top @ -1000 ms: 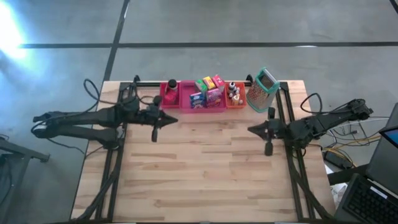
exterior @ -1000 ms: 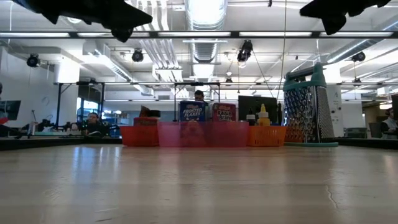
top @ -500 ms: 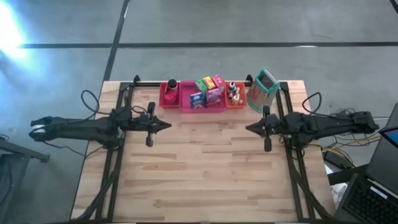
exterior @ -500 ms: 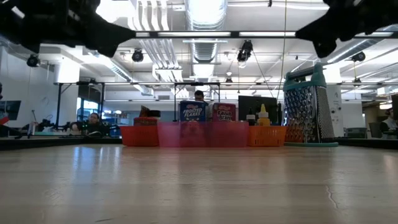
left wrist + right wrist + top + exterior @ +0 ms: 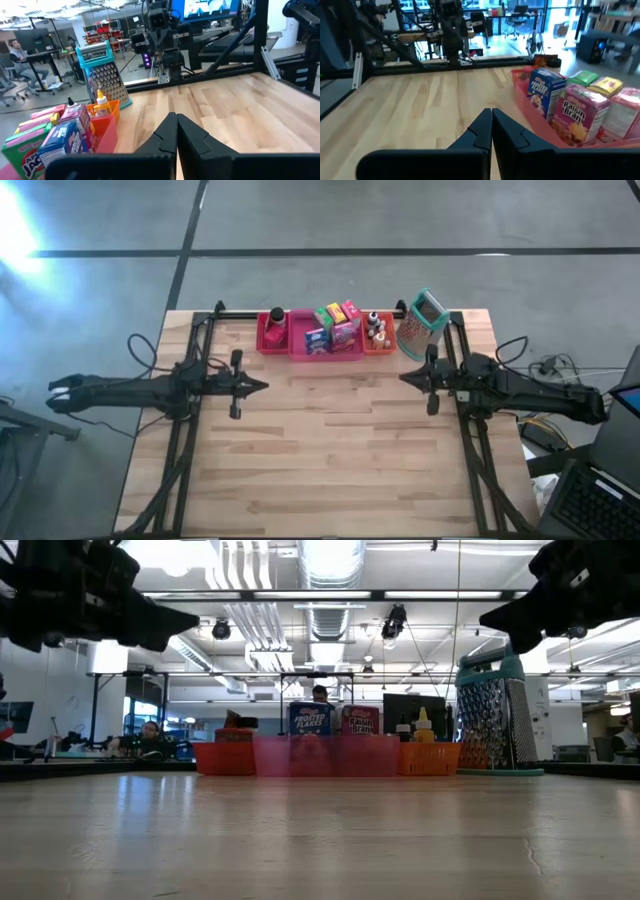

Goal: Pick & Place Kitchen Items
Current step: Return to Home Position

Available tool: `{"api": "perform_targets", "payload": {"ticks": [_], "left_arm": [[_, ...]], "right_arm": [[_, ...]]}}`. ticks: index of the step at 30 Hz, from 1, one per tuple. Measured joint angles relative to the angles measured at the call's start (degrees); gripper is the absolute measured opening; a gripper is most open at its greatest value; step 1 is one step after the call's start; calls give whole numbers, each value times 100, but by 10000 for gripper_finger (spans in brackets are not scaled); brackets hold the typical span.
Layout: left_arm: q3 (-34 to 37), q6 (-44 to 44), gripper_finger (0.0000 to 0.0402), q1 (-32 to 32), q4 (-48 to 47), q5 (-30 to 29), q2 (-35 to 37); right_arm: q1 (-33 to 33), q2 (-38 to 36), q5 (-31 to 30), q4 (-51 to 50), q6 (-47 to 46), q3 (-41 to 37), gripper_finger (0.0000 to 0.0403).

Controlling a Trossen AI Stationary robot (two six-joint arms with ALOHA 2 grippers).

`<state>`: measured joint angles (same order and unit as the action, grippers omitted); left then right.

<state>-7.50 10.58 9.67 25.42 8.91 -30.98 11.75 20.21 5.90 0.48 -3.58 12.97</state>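
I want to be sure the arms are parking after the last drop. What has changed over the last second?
The left gripper sank and drew back toward its own side, away from the bins. The right gripper sank too but barely shifted across the table. Both are shut and empty; nothing was taken or released. The boxes, the bins and the grater stayed put.

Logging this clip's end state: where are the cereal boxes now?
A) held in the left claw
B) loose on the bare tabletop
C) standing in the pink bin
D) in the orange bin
C: the high view shows the cereal boxes upright inside the pink bin.
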Motion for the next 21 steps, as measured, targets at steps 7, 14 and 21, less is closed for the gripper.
{"api": "perform_targets", "payload": {"ticks": [7,14,21], "left_arm": [[524,214,5,200,437,0,184],[696,-123,6,439,392,0,230],[701,24,7,464,323,-372,225]], "right_arm": [[4,-792,-459,52,510,-450,8],[4,-1505,-1035,-22,820,-883,8],[4,-1605,-1940,-14,978,-1163,8]]}}
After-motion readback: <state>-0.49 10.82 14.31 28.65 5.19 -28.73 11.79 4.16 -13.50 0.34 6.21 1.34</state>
